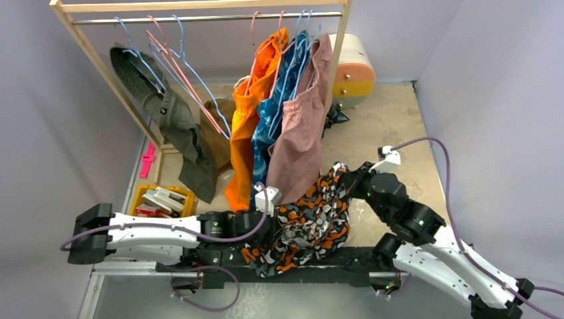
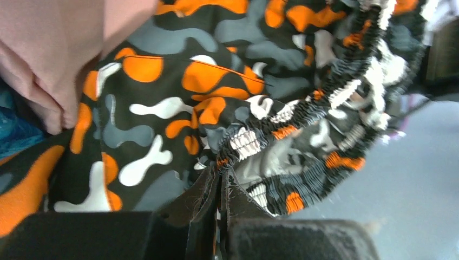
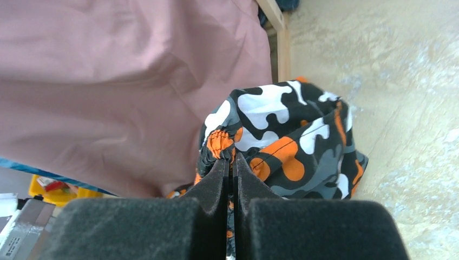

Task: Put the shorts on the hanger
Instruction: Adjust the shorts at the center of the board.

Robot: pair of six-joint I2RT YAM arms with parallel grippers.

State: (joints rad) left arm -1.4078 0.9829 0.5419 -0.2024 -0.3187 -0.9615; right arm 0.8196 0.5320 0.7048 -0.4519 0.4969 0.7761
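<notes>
Status: the grab is done, the hanging isn't.

- Soft camo-print shorts in orange, black, grey and white [image 1: 309, 219]: held up off the beige surface [image 1: 392, 126] between the two arms, at the near edge. The bulk sags down in front of the arm bases.
- Left pincer [image 2: 221, 176]: clenched on the fabric at the elastic waistband. The left wrist view shows the gathered hem pinched between the pads.
- Right pincer [image 3: 231, 162]: clenched on a bunched bit of waistband, with the rest of the garment hanging beyond it. In the top view it sits higher and further back than the left one.
- Thin light-blue wire hanger [image 1: 199, 87]: hooked on the metal rail of the wooden rack [image 1: 199, 18], bare, among pink-red ones. It is well apart from the shorts, left of the rack's middle.
- Between the two hang plain orange shorts [image 1: 249, 113], a blue patterned piece [image 1: 276, 106] and plain dusty-pink shorts [image 1: 299, 139]. The camo fabric sits just beside the pink ones, and I can't tell if they touch.

Done, by my read: pickup, with a two-point hold on the waistband.

Left: get the shorts to the hanger and feed or drape them over the bar, then let go. That is the bulk of the job.

Risk: the waistband is bunched, not spread, so it needs tensioning before it goes over the wire. It could also snag on the pink shorts on the way.
</notes>
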